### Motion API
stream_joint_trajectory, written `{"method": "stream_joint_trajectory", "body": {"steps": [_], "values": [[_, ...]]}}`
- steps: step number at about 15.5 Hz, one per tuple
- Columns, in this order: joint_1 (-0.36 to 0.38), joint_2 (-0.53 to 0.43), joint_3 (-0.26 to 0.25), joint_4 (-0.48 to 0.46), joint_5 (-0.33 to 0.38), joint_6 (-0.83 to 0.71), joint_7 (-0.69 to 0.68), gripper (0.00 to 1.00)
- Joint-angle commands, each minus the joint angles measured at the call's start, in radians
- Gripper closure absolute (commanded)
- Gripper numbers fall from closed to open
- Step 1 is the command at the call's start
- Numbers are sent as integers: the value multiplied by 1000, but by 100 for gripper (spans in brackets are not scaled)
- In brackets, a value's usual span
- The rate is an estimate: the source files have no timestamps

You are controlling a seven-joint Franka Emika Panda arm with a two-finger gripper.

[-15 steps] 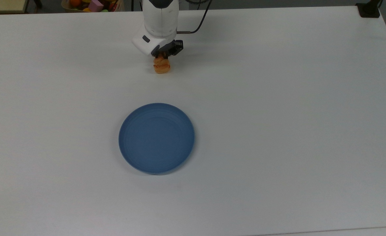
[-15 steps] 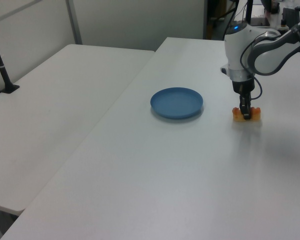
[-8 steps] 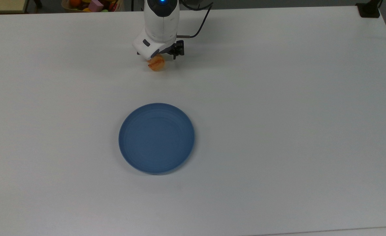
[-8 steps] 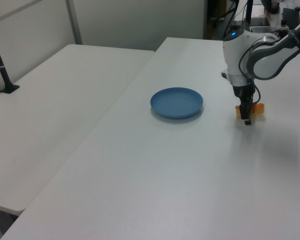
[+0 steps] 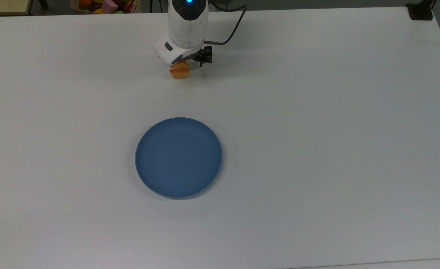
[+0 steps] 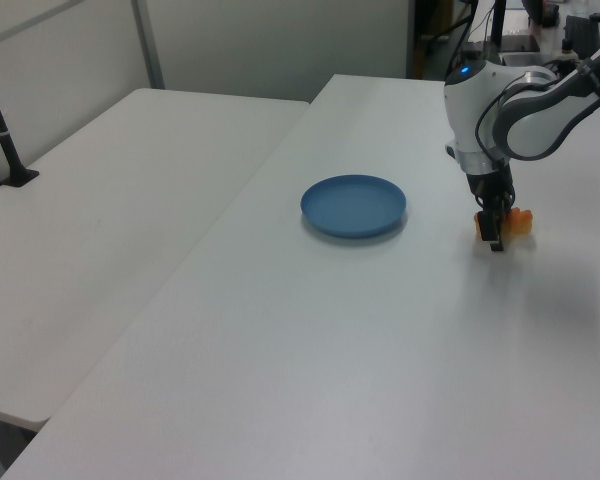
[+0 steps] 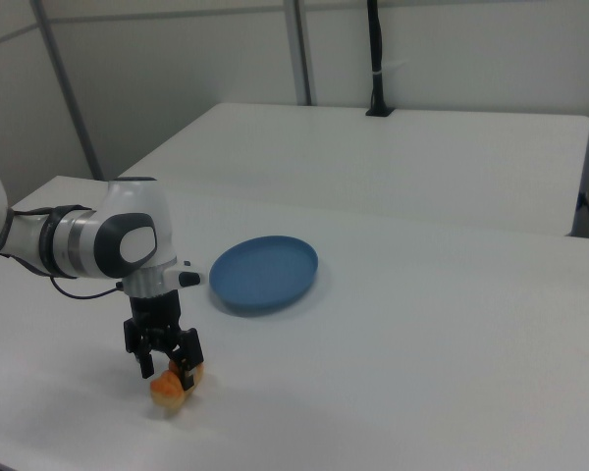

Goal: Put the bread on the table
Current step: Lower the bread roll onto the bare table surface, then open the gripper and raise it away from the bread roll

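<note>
The bread (image 5: 180, 71), a small orange-brown loaf, lies on the white table (image 5: 317, 112) toward the top view's upper edge. It lies well apart from the round blue plate (image 5: 178, 157). My gripper (image 7: 167, 367) is open, its two dark fingers standing apart on either side of the bread (image 7: 171, 389) and just above it. In the left view the gripper (image 6: 494, 232) hangs over the near side of the bread (image 6: 518, 221), to the right of the plate (image 6: 353, 205). In the top view the white wrist (image 5: 184, 35) partly covers the fingers.
The blue plate (image 7: 264, 273) holds nothing. A bin of coloured toys (image 5: 108, 5) sits past the table's far edge. A black clamp base (image 5: 419, 11) stands at the top view's upper right corner. A second white table (image 6: 100, 200) adjoins this one.
The fingers have let go of the bread and the gripper has barely moved. The bread tipped and now rests on the table.
</note>
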Motion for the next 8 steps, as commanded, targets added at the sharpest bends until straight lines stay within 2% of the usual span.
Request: {"method": "stream_joint_trajectory", "body": {"steps": [1, 4, 8], "values": [[-5, -16, 14, 3, -19, -29, 40, 0], [-5, -19, 14, 5, -21, -30, 38, 0], [-24, -33, 14, 132, -22, -128, 12, 0]]}}
